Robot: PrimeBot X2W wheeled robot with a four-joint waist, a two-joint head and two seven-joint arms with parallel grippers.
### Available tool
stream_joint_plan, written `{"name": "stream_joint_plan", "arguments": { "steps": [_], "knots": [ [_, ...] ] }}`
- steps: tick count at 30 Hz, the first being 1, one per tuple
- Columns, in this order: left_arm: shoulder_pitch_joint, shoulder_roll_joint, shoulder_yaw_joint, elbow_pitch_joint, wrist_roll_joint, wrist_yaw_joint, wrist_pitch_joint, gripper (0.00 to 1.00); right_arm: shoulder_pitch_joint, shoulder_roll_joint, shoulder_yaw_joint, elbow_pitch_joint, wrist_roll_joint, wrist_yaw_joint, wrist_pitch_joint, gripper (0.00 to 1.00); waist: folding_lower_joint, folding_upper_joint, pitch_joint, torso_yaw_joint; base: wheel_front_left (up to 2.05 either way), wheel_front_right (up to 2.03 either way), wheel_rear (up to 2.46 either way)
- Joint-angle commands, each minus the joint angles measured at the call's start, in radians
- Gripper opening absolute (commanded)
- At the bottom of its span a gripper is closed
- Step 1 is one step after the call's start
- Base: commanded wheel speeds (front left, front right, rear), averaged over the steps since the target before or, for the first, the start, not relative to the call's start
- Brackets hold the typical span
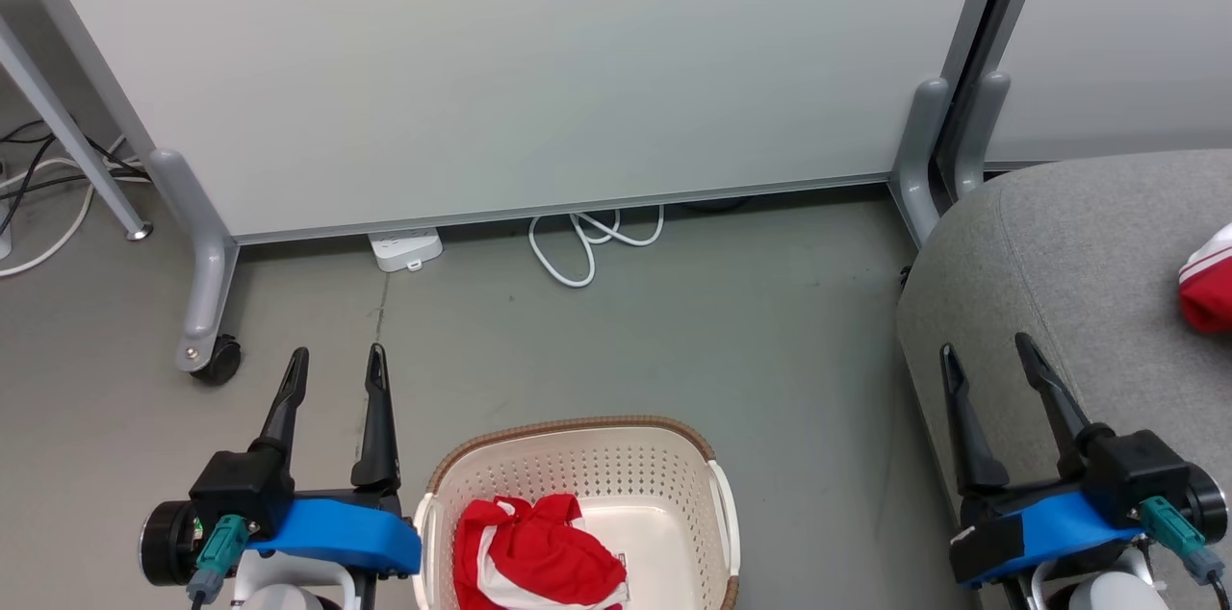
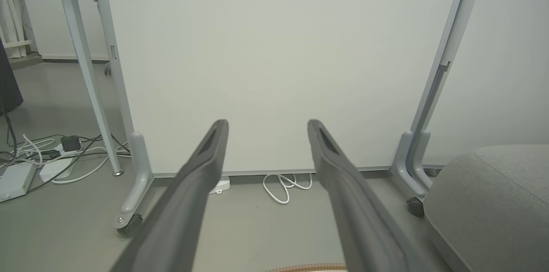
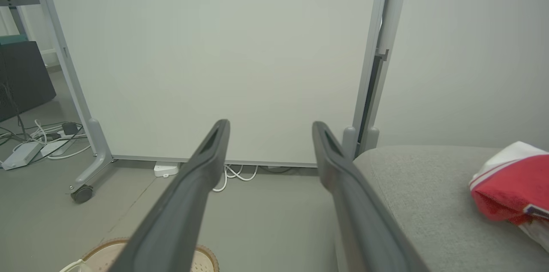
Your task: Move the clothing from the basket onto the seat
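Task half done: one red garment [image 1: 1208, 288] lies on the seat [image 1: 1059, 244] right of the basket [image 1: 577, 421], the second garment [image 1: 534, 552] sits crumpled inside it, flanked by left gripper [image 1: 338, 352] and right gripper [image 1: 985, 345], both spread, empty.

floor [image 1: 674, 331]: grey, smooth | white partition panels [image 1: 529, 62] on castors | cables [image 1: 589, 256] — perhaps a power strip [image 1: 406, 249]

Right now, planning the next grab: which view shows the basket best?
Head view: most of the basket is in frame, a red garment inside. The left wrist view catches a sliver of rim; the right wrist view, a rim corner.
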State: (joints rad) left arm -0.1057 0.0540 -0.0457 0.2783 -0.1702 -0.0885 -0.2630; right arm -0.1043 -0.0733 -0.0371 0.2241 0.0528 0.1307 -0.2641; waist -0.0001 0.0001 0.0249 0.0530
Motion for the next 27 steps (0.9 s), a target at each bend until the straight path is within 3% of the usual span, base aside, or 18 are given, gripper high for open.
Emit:
{"name": "stream_joint_plan", "arguments": {
  "steps": [1, 27],
  "knots": [
    [0.005, -0.003, 0.006, 0.001, 0.004, -0.001, -0.003, 1.0, 0.02, 0.004, 0.002, 0.005, 0.004, 0.0, -0.001, 1.0, 0.0001, -0.0001, -0.003, 0.002, 0.0, 0.0, 0.0],
    [0.008, -0.004, -0.002, 0.013, -0.006, -0.005, -0.003, 1.0, 0.041, 0.021, 0.032, 0.021, 0.015, 0.0, -0.001, 1.0, 0.0001, -0.0001, -0.005, 0.006, 0.0, 0.0, 0.0]
  ]
}}
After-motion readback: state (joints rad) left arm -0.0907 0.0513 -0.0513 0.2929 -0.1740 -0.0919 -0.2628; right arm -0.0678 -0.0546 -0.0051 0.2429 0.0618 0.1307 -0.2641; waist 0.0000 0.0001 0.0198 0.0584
